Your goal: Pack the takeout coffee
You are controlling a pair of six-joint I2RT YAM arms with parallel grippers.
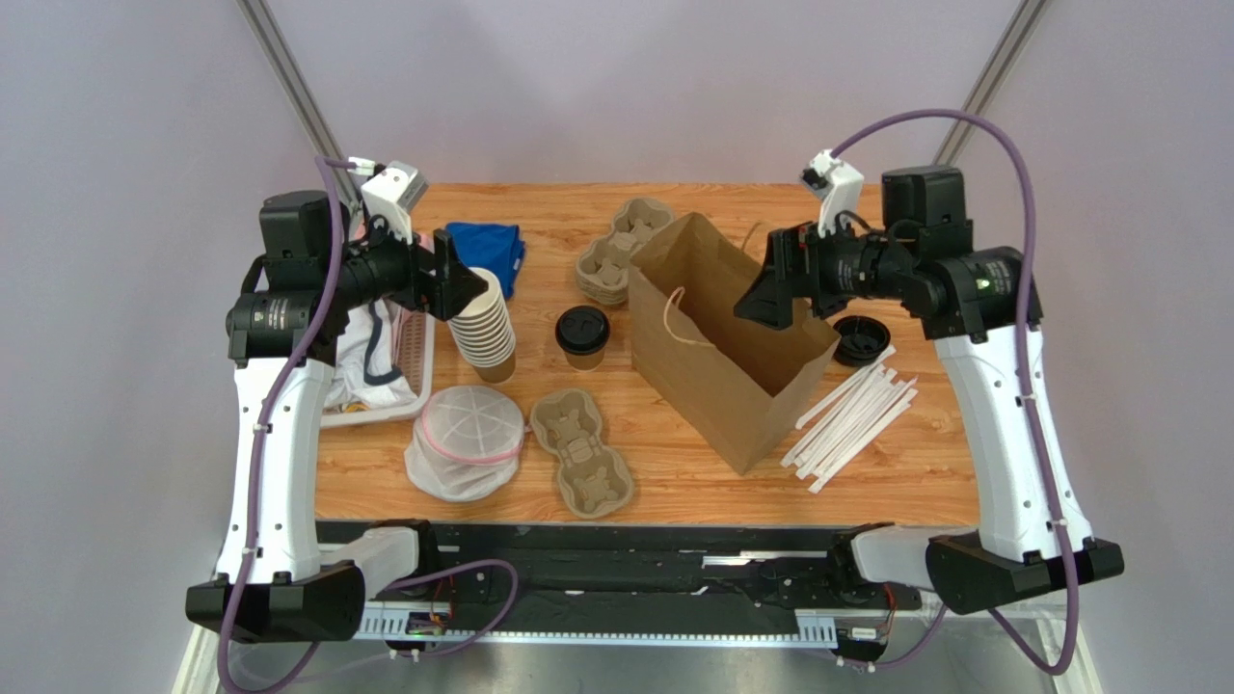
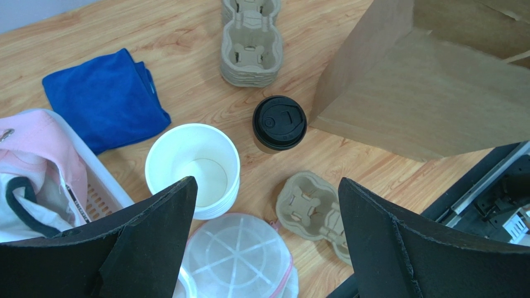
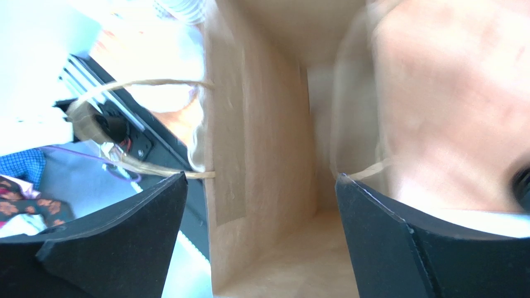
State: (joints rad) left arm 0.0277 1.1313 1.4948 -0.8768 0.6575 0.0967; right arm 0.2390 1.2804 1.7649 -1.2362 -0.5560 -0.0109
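The takeout coffee (image 1: 582, 334), a tan-brown paper cup with a black lid, stands upright on the table left of the open brown paper bag (image 1: 720, 347). It also shows in the left wrist view (image 2: 279, 123). My left gripper (image 1: 461, 281) is open and empty, held above the stack of white-lined paper cups (image 1: 483, 327), to the left of the coffee. My right gripper (image 1: 759, 297) is open and empty over the bag's mouth; the right wrist view looks down into the empty bag (image 3: 280, 186).
A white basket of cloths (image 1: 388, 379) sits at the left edge, with a blue cloth (image 1: 487, 247) behind it. Pulp cup carriers lie at the back (image 1: 620, 249) and front (image 1: 582, 456). A mesh-covered bowl (image 1: 467, 441), white straws (image 1: 852, 415) and a loose black lid (image 1: 861, 340) lie around.
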